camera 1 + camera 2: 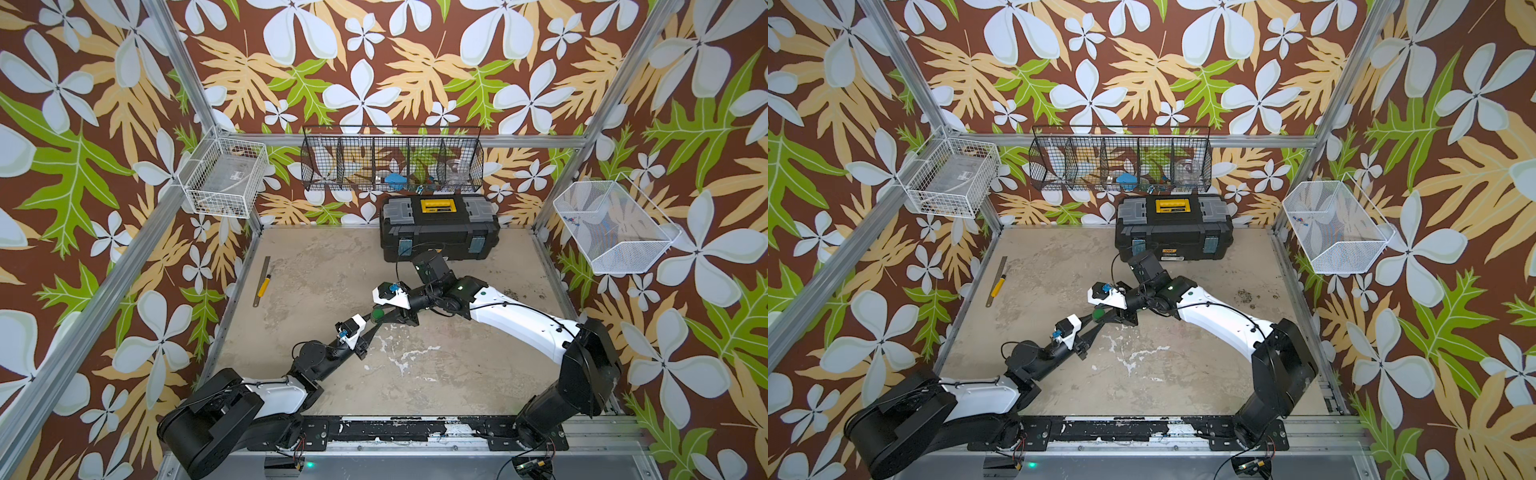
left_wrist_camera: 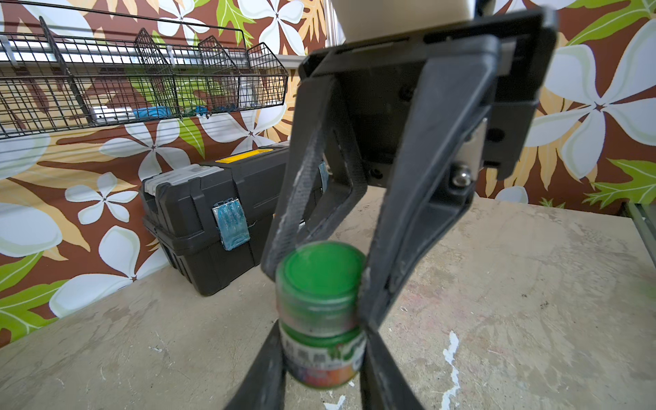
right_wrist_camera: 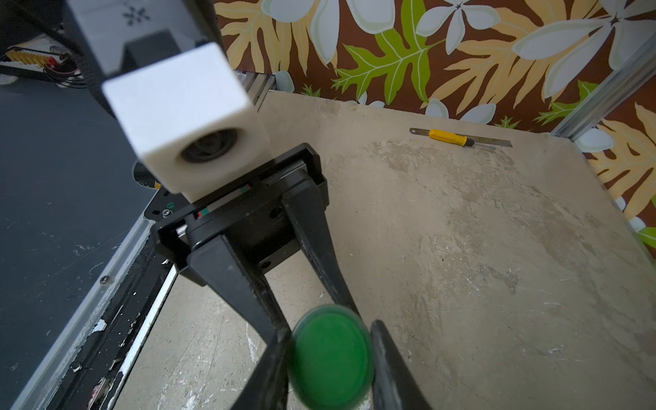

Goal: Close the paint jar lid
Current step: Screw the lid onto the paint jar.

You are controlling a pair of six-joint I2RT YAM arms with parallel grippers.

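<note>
Left wrist view: the left gripper (image 2: 321, 362) is clamped on the labelled lower body of the paint jar (image 2: 319, 337), one finger on each side. The green lid (image 2: 321, 268) sits on top of the jar, pinched between the fingers of the right gripper (image 3: 330, 351). In both top views the jar is near the middle of the bench (image 1: 478, 374), in front of the black toolbox (image 1: 438, 226) at the back edge.
</note>
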